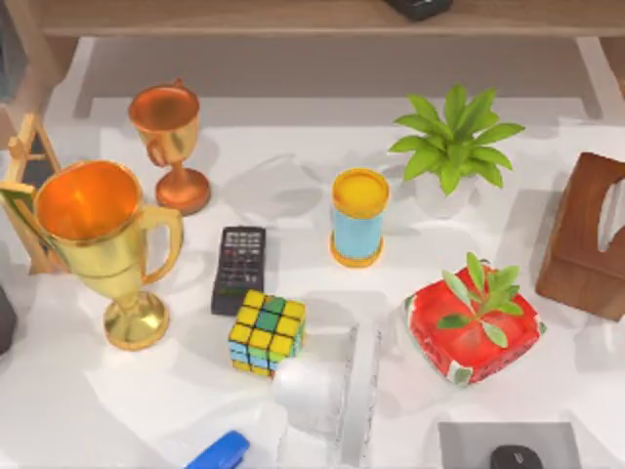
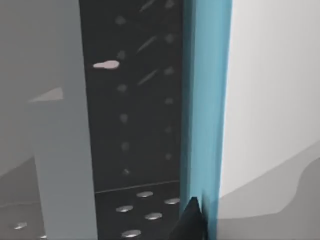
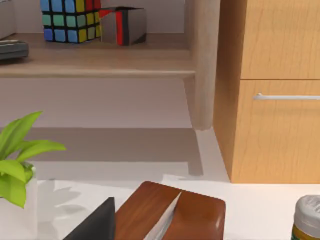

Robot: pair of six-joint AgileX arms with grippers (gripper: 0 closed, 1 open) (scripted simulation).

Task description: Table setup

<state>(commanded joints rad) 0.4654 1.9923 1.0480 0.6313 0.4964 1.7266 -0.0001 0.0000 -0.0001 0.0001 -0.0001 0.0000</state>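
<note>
Clutter covers the white table (image 1: 293, 176) in the top view. A large gold trophy (image 1: 98, 244) stands at the left of the frame, with a smaller copper trophy (image 1: 171, 147) above it at the upper left. A black remote control (image 1: 239, 269) lies left of centre, and a Rubik's cube (image 1: 267, 334) sits just below it. A blue cup with an orange rim (image 1: 358, 217) stands at centre, a potted plant (image 1: 454, 147) at the upper right, and a wooden tissue box (image 1: 591, 234) at the right edge. A red box topped with leaves (image 1: 474, 322) lies at the lower right. A black mouse (image 1: 516, 457) rests on a grey pad (image 1: 469, 445) at the bottom right.

The left gripper (image 2: 190, 222) shows as a dark tip beside a teal edge (image 2: 205, 100) and a dark perforated panel (image 2: 135, 125). The right gripper (image 3: 95, 222) shows as a dark wedge next to the tissue box, facing a wooden drawer (image 3: 280, 125). Whether either gripper is open or closed I cannot tell.
</note>
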